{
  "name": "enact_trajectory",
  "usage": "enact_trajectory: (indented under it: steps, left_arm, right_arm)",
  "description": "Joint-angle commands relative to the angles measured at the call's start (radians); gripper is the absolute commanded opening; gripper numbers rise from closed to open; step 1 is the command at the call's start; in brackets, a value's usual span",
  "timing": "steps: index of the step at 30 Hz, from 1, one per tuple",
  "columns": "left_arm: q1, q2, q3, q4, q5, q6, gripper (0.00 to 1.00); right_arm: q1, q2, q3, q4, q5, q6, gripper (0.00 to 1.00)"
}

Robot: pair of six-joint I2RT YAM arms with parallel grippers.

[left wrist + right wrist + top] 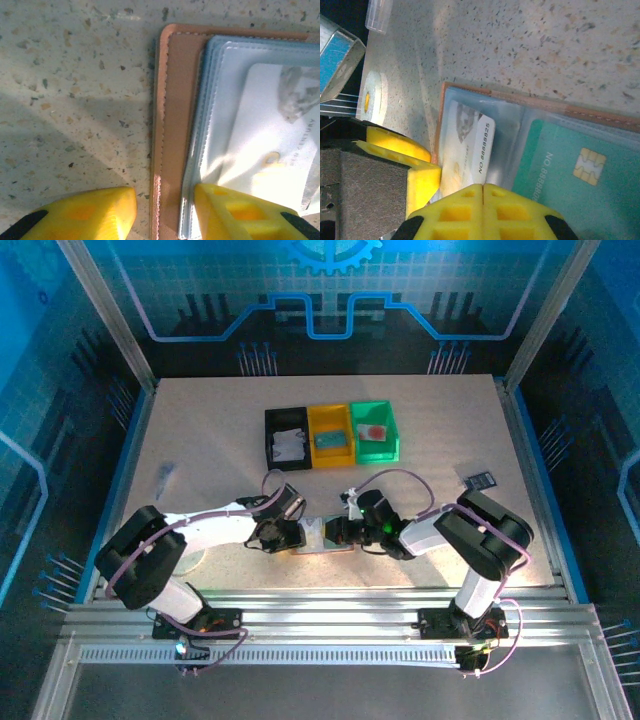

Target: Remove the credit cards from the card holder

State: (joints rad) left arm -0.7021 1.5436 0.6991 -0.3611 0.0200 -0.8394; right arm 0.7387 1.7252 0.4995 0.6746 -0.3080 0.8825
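Left jaws apart, astride card holder [172,125] edge | right jaws together

Card holder [167,125] running up between the left gripper's [165,205] matt yellow plastic fingers [95,212] looks like matt stitched leather with glossy clear plastic pockets [220,100], smooth shiny plastic credit cards [567,167] just past the right gripper's [483,192] fingertips, speckled stone-look table [75,75] underneath.

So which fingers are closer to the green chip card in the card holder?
The right fingers: shut, at the edge of the green chip card. The left fingers straddle the opposite edge of the card holder, beyond the white card.
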Motion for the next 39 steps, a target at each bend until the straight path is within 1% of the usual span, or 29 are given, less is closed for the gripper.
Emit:
enact_trajectory:
  steps: [1, 12, 17, 27, 39]
  left_arm:
    - [-0.030, 0.178, -0.134, 0.286, 0.137, -0.007, 0.43]
    - [-0.027, 0.105, -0.178, 0.305, 0.116, -0.018, 0.53]
    - [-0.025, 0.068, -0.183, 0.298, 0.110, -0.016, 0.60]
    - [-0.024, -0.021, -0.168, 0.218, 0.053, 0.000, 0.64]
    - [-0.022, -0.031, -0.153, 0.189, 0.051, 0.014, 0.65]
  right_arm:
    - [-0.020, -0.011, -0.043, -0.114, -0.005, -0.005, 0.00]
    - [-0.034, -0.061, -0.045, -0.143, 0.000, -0.010, 0.00]
    - [-0.036, -0.109, -0.037, -0.186, 0.003, -0.019, 0.00]
    - [-0.037, -0.195, 0.006, -0.331, 0.027, -0.056, 0.00]
    - [-0.053, -0.246, 0.031, -0.437, 0.038, -0.086, 0.00]
